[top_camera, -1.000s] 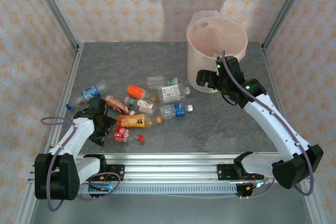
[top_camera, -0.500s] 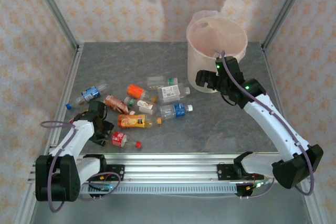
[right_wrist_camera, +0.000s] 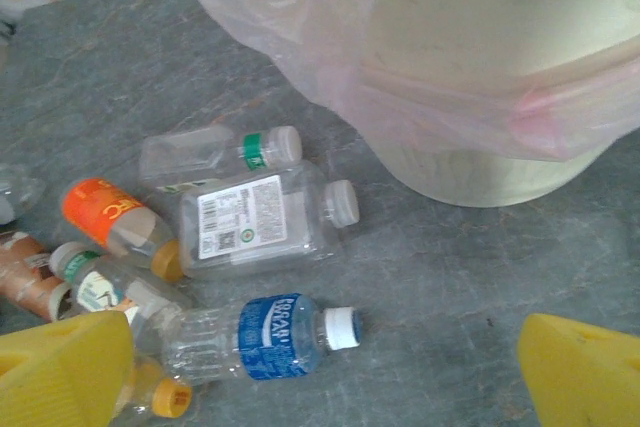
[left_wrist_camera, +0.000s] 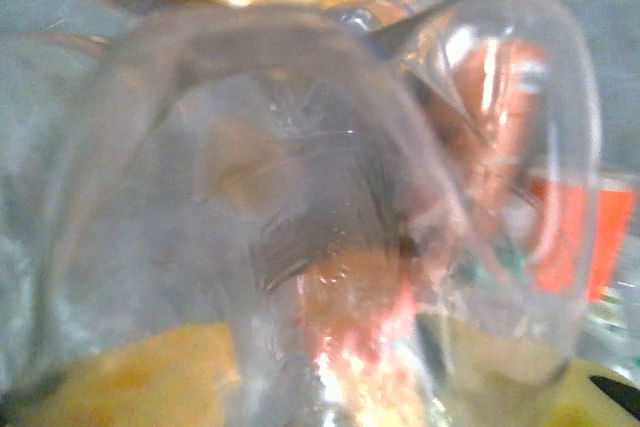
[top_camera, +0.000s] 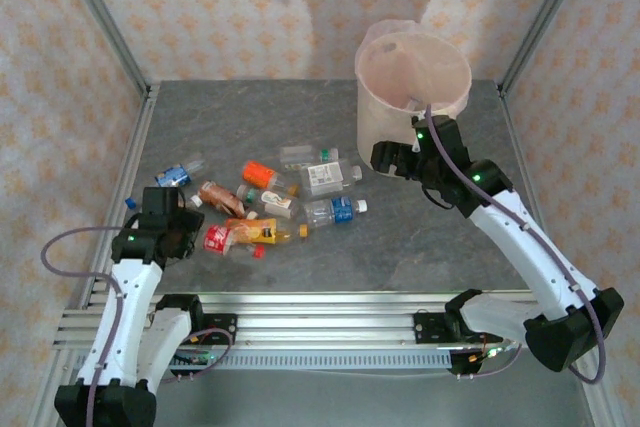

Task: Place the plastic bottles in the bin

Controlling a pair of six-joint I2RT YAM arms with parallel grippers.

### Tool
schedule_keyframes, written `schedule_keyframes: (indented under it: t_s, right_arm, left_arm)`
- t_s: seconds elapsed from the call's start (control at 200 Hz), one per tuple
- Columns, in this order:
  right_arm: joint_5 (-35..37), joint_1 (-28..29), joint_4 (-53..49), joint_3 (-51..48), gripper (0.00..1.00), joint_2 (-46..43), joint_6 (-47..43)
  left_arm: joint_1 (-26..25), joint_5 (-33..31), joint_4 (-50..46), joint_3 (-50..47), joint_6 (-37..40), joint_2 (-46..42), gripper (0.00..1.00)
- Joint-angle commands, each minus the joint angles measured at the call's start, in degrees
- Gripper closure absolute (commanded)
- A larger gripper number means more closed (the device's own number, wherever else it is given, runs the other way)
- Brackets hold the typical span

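One red-label bottle [top_camera: 220, 238] clamped in left pincer [top_camera: 193, 236]; right pincer [top_camera: 391, 159] agape

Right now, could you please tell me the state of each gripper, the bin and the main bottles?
Left gripper: shut on the red-label bottle.
Right gripper: open, empty, beside the bin.
Bin: upright, lined with a pinkish bag.
Red-label bottle: gripped, cap on.
Blue-label bottle: lying on its side, cap on.
Square clear bottle: lying flat, cap on.
Orange-label bottle: lying on its side.
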Motion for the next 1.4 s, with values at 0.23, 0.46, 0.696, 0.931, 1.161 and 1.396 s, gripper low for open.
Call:
schedule_keyframes:
  t_s: [0.23, 0.46, 0.696, 0.931, 1.161, 1.396]
  right_arm:
    - [-16.0, 0.5, 9.4, -1.8, 0.01, -1.8, 1.4]
    - [-25.3, 3.1, 16.0, -2.9, 0.01, -2.2, 1.8]
    - [-29.9, 10.2, 20.3, 0.1, 0.01, 2.0, -0.8]
    - [-33.2, 14.3, 24.2, 5.7, 0.01, 9.8, -0.3]
    - [-32.3, 14.6, 26.6, 9.2, 0.01, 14.5, 0.1]
    - [-31.4, 14.6, 30.6, 10.5, 0.02, 16.9, 1.5]
  left_arm:
    - [-2.7, 5.3, 6.6, 17.8, 13.0, 6.7, 0.59]
    - [-10.9, 10.1, 13.0, 29.5, 22.2, 17.5, 0.60]
    - [-19.8, 18.4, 18.3, 41.4, 27.6, 29.6, 0.63]
    - [-23.6, 24.6, 19.4, 49.5, 29.1, 37.0, 0.63]
    - [-25.1, 26.8, 21.5, 51.0, 28.6, 38.8, 0.63]
    - [-26.3, 28.2, 22.2, 52.1, 28.1, 39.8, 0.62]
